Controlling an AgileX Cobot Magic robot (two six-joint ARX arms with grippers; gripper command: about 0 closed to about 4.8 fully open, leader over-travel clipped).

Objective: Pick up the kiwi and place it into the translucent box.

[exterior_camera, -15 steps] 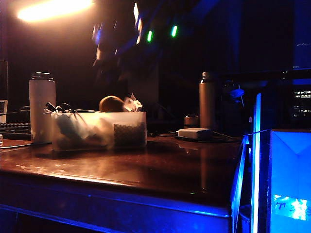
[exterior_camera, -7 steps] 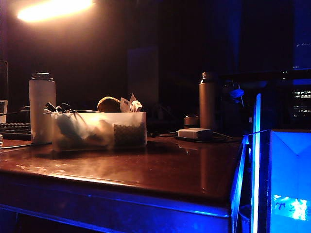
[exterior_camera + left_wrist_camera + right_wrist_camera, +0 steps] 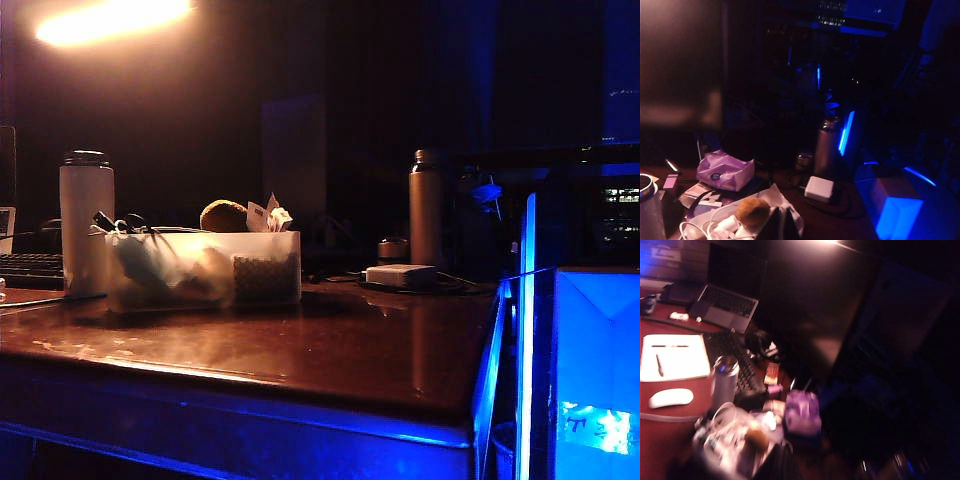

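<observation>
The fuzzy golden-brown oval kiwi (image 3: 224,215) lies on top of the clutter inside the low frosted whitish translucent plastic box (image 3: 203,268), left of centre in the exterior view, its upper half showing above the rim beside some crumpled white paper (image 3: 270,216); the box stands on the glossy brown wooden desk (image 3: 330,345), with a tall white bottle (image 3: 86,220) just behind its left end; a slim metallic bottle (image 3: 426,207) and a small flat white box (image 3: 400,275) stand well apart to the right; the glowing blue box (image 3: 590,370) fills the lower right corner.

Neither arm appears in the exterior view. The left gripper (image 3: 781,226) shows only as a dark shape at the lower edge of its wrist view, above the kiwi (image 3: 753,210) and apart from it; its jaws are shut on nothing. The right gripper (image 3: 781,462) is a dark blur in its own view; its jaws are nearly closed.

I judge the placing done; what remains is to keep both arms clear of the box.
</observation>
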